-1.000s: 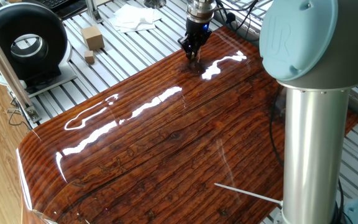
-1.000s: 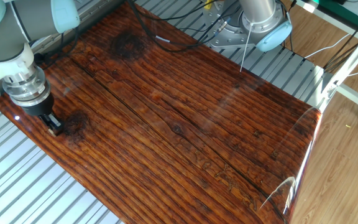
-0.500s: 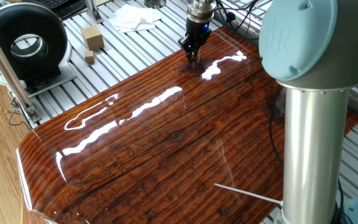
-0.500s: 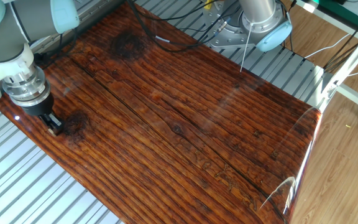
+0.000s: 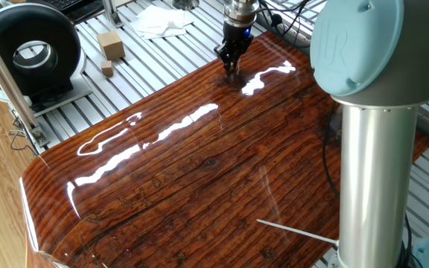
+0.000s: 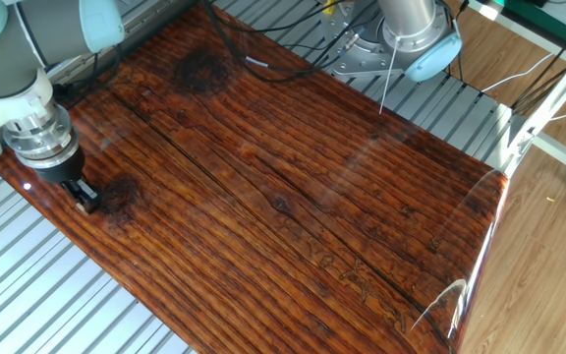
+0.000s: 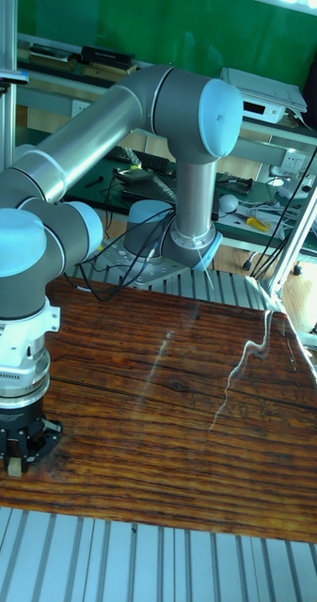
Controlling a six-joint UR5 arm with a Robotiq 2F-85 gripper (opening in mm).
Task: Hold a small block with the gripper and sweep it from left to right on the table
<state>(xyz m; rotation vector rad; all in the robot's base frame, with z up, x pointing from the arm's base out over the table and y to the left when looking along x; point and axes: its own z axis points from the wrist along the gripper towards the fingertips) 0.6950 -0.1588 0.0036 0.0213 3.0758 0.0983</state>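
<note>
My black gripper (image 5: 230,65) (image 6: 85,202) (image 7: 17,466) points straight down near one edge of the glossy reddish-brown table (image 5: 199,171) (image 6: 293,187) (image 7: 177,395). Its fingers are shut on the small block (image 6: 86,205) (image 7: 17,467), a tiny light-tan cube that shows between the fingertips, down at the board's surface. In the one fixed view the fingers hide the block. The silver wrist (image 6: 39,138) with its blue light stands above.
On the grey slatted base beyond the board lie a bigger tan block (image 5: 111,45), a smaller tan piece (image 5: 107,69), a white cloth (image 5: 159,21) and a black round device (image 5: 32,52). The arm's column (image 5: 371,171) rises at the near right. Cables (image 6: 234,44) trail by the arm's base.
</note>
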